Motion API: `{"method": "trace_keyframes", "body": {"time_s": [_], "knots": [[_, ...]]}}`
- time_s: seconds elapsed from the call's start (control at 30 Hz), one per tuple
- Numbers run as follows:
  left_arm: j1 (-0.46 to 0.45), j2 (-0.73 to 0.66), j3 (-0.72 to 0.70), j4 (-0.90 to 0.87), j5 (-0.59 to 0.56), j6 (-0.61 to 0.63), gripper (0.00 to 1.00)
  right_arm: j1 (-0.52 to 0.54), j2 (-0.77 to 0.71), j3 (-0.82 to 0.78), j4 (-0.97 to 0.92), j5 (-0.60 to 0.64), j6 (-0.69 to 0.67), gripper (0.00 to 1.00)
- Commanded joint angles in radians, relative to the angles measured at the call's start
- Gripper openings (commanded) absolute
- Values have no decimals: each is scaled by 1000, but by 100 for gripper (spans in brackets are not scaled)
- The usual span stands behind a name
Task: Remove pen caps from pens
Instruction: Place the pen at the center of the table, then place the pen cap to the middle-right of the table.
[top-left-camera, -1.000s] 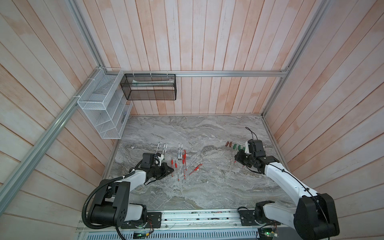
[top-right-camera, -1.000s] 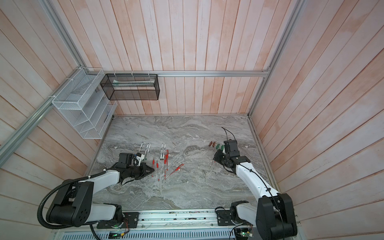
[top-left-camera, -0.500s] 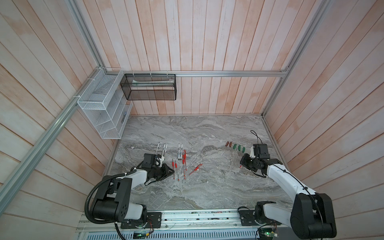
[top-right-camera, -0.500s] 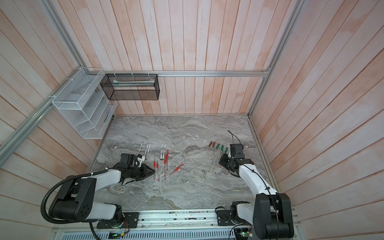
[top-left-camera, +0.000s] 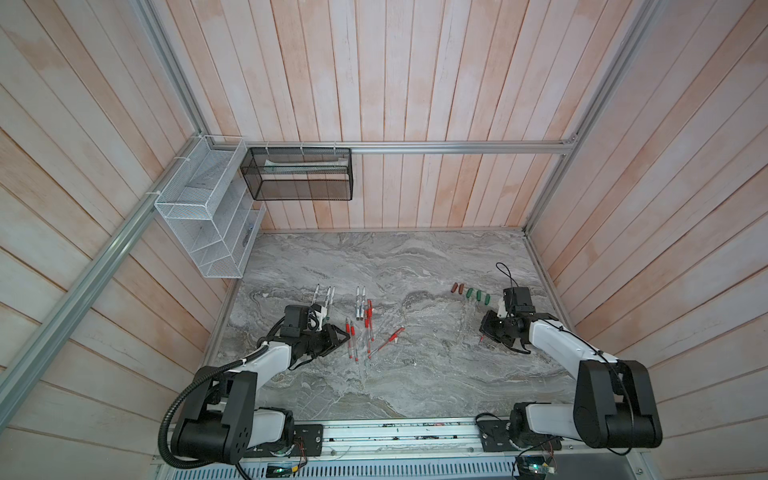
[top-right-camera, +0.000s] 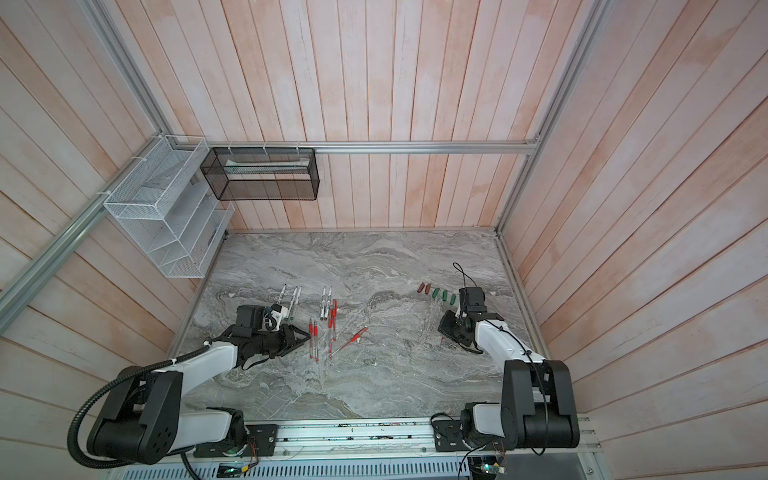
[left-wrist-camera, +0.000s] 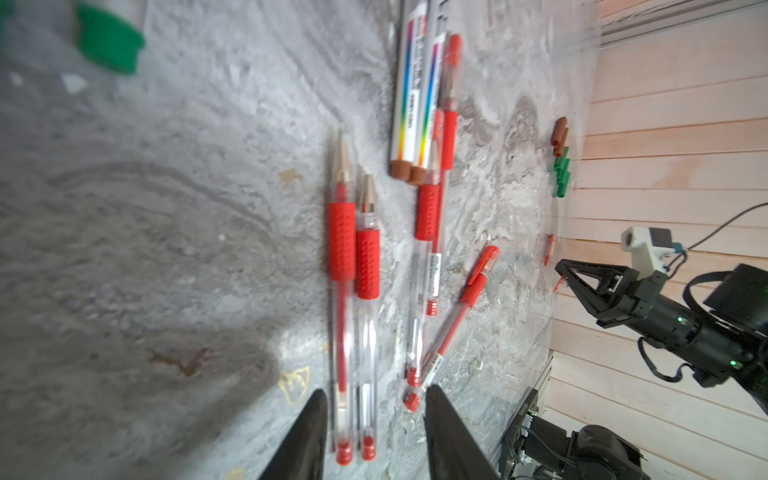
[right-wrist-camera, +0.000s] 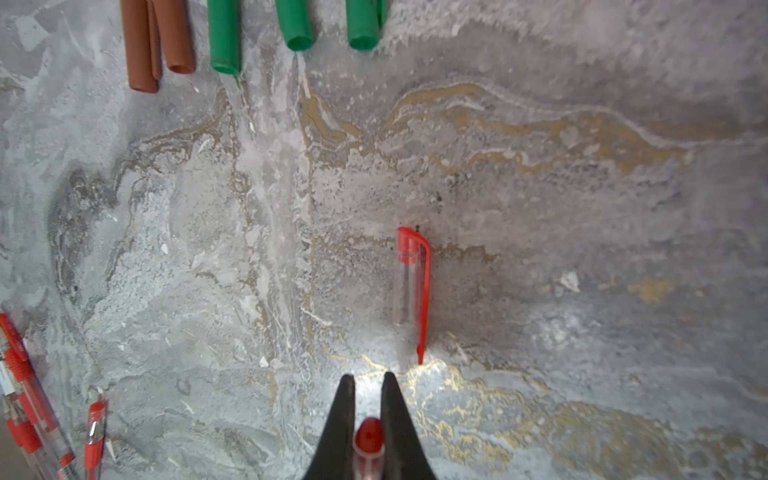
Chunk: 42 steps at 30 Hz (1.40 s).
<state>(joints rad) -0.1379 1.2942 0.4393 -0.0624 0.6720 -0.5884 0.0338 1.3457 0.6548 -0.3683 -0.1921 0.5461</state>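
A red cap (right-wrist-camera: 368, 434) is clamped in the right gripper (right-wrist-camera: 368, 376); the left gripper (left-wrist-camera: 376, 390) is parted. The contents of the upper-left mesh basket (top-left-camera: 303, 189) cannot be told.

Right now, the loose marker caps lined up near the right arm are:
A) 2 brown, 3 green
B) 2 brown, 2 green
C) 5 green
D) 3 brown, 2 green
A: the right wrist view shows two brown caps lying side by side, then three green caps next to them in the same row on the table.
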Motion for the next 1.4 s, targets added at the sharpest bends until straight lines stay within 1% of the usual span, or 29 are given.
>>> {"method": "trace_keyframes", "body": {"time_s": [0.0,0.17,0.23,0.33,0.5,0.6,0.77,0.83,1.0,1.13,1.23,1.37], "knots": [[7,-64,15,15,-28,29,48,-5,27,46,-18,16,-22,0],[24,-150,41,5,-71,104,62,-6,64,70,-11,18,-29,0],[43,-177,49,18,-78,144,66,-6,88,87,-17,26,-32,0],[97,-210,72,1,-81,182,73,-6,111,102,-12,7,-25,1],[134,-246,87,5,-84,301,84,-6,152,126,-11,34,-33,2],[160,-250,123,-26,-80,330,89,-5,168,131,-4,17,-21,4],[176,-254,143,-38,-99,391,91,-6,194,144,-4,59,-31,10],[182,-251,157,-58,-106,395,91,-5,200,153,-8,50,-29,13],[186,-251,146,-39,-95,391,91,-6,210,172,-20,57,-41,21],[193,-246,160,-48,-94,398,92,-6,184,178,-35,30,-32,27],[195,-251,152,-41,-114,418,94,-3,150,186,-56,43,-23,29],[206,-250,156,-48,-108,414,95,50,88,190,-59,46,34,31]]}}
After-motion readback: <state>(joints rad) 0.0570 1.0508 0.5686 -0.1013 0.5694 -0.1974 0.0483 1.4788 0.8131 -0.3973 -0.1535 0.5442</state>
